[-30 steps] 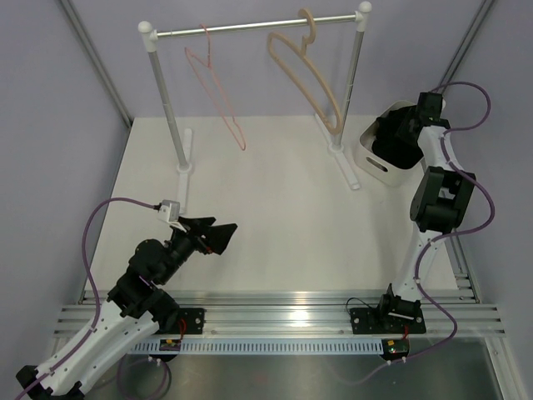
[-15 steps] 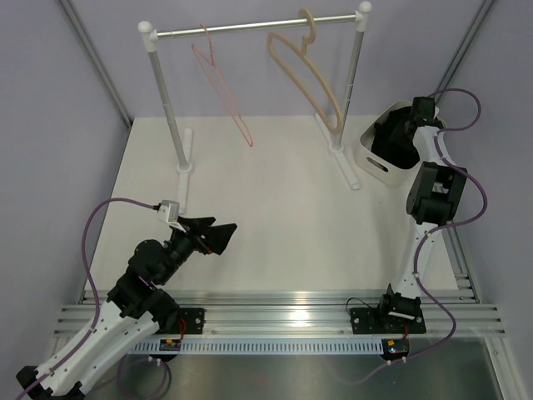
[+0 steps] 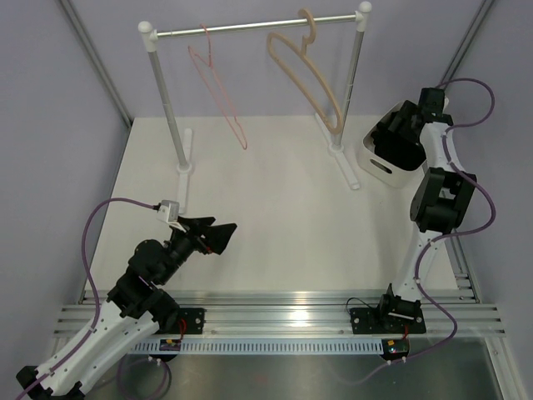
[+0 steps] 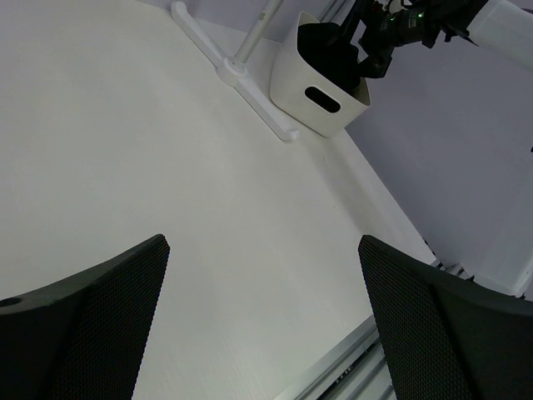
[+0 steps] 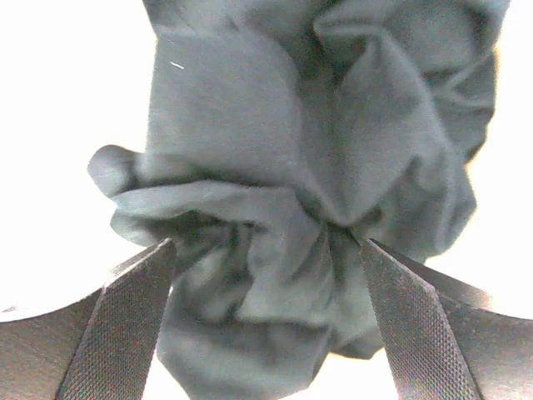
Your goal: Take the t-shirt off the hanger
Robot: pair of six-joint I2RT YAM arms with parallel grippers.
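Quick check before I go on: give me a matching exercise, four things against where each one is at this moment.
Things:
1. t-shirt
2. pink wire hanger
3. left pincer
4. right pincer

Places:
A. hanging bare on the rail
B. open over the table
C. crumpled in the white bin
D. open, just above the t-shirt

Pairs: 1-C, 2-A, 3-B, 4-D

Looks down from above-behind; from left wrist, faces low toward bin (image 4: pixel 321 100), shared overhead; from right wrist, presses close on t-shirt (image 5: pixel 275 167).
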